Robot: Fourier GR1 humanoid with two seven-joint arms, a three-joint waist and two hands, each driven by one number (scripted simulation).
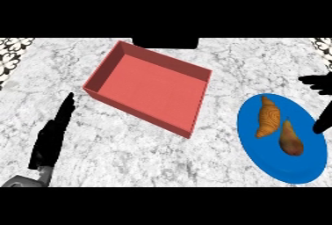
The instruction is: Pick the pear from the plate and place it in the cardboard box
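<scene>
- At the right of the marble table (162, 154), a blue plate (272, 165) carries the pear (290, 139) and a croissant (268, 117), lying side by side.
- Red cardboard box (150, 86): upper centre, well apart from the plate.
- Right hand (322, 101): at the right edge beside the plate, fingers spread, holding nothing.
- Left hand (53, 132): at the left, fingers straight, holding nothing.

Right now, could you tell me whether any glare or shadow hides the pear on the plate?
Head view: no glare; lighting is flat and even, so the pear on the blue plate shows plainly beside the croissant; the right robot hand is a black silhouette at the plate's edge.
</scene>
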